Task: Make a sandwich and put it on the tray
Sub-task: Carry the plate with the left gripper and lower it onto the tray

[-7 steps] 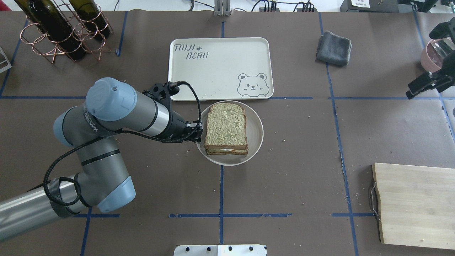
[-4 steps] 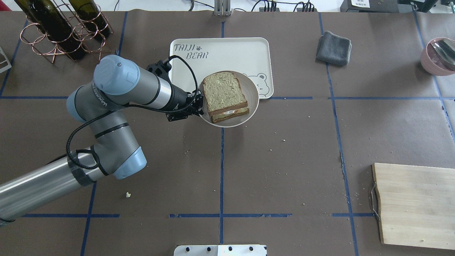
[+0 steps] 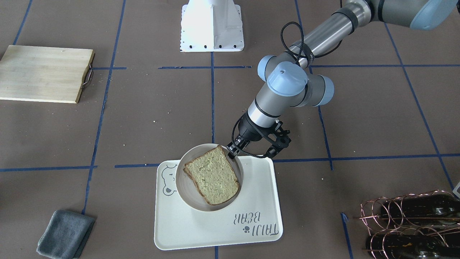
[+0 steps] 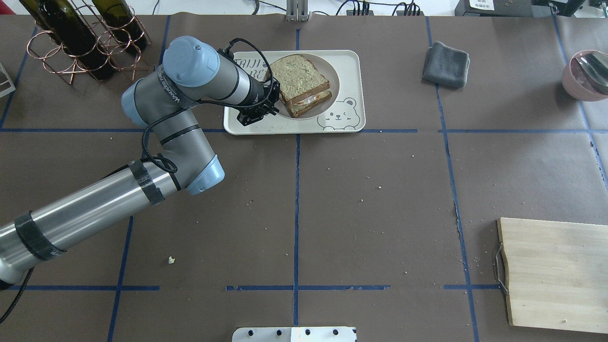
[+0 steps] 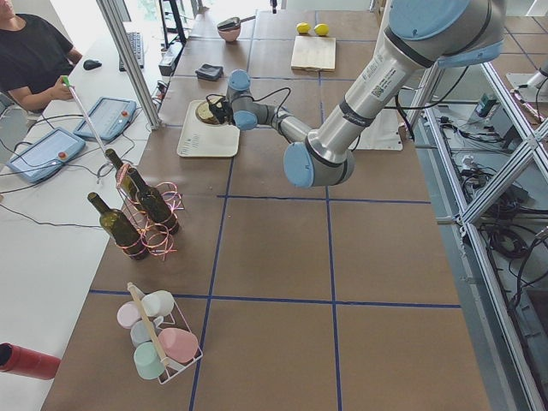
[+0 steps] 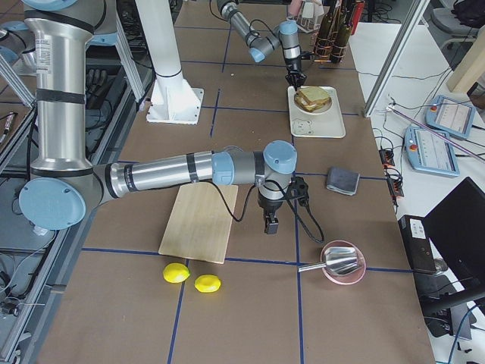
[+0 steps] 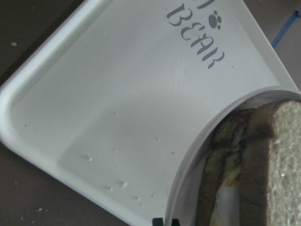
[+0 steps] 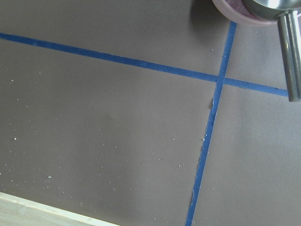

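Note:
The sandwich (image 4: 301, 83), two bread slices with egg between them, lies on a round white plate (image 4: 332, 78). My left gripper (image 4: 274, 102) is shut on the plate's left rim and holds it over the cream bear tray (image 4: 351, 71), seemingly a little above it. In the front view the gripper (image 3: 231, 151) grips the plate (image 3: 181, 183), with the sandwich (image 3: 212, 175) over the tray (image 3: 215, 230). The left wrist view shows the tray (image 7: 94, 94), the plate rim (image 7: 197, 155) and the sandwich (image 7: 273, 160). My right gripper (image 6: 269, 224) hangs over the table near the board; I cannot tell its state.
A grey cloth (image 4: 446, 64) lies right of the tray. A pink bowl with a metal scoop (image 4: 586, 76) is at the far right. A wooden board (image 4: 555, 270) lies at the near right. A wire rack of wine bottles (image 4: 80, 38) stands at the far left.
My left arm has carried the plate with the sandwich away from the robot, from the table in front of the tray to over the tray. The right gripper has left the overhead view.

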Motion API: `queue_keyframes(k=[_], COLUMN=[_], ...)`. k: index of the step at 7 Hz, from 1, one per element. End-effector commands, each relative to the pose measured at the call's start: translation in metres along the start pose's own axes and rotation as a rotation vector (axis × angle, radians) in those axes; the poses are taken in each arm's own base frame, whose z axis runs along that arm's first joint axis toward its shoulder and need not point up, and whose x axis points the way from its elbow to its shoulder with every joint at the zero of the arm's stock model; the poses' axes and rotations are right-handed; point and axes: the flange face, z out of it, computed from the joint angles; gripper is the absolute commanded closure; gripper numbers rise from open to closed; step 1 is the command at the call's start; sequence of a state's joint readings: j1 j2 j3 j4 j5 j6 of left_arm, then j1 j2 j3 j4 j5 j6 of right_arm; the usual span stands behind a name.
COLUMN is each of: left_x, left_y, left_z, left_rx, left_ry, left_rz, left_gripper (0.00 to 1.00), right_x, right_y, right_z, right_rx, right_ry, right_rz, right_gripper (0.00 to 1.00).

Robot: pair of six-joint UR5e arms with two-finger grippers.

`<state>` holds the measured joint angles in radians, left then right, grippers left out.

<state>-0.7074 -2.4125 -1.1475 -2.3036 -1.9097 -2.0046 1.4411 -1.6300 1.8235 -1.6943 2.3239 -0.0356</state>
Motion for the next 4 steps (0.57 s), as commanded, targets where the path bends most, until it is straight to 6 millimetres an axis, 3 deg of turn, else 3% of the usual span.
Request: queue_keyframes(k=[1, 2, 3, 4], left_x=[-0.0053, -0.0063, -0.0054, -0.0081], left_y=[-0.0160, -0.0167, -0.0166, -0.0162], left_z=[0.0203, 0.0241, 0.0249, 0.0246], left_rx=[0.053, 0.052, 0.052, 0.050], left_ry=[0.012, 0.015, 0.016, 0.016], left_rz=[-0.020, -0.018, -0.027, -0.021], left_gripper=[1.00, 1.00, 0.81, 0.06], right_x=[0.0066, 0.0069, 0.0067, 0.0072], right_y=[0.0039, 0.0046, 0.0033, 0.0035], right_z=[-0.0031, -0.0026, -0.0041, -0.0046], right_rx=[0.008, 0.007, 0.010, 0.011], right_ry=[-0.025, -0.026, -0.025, -0.024], right_rz=[0.022, 0.024, 0.023, 0.024], right_gripper=[0.00, 0.00, 0.00, 0.00])
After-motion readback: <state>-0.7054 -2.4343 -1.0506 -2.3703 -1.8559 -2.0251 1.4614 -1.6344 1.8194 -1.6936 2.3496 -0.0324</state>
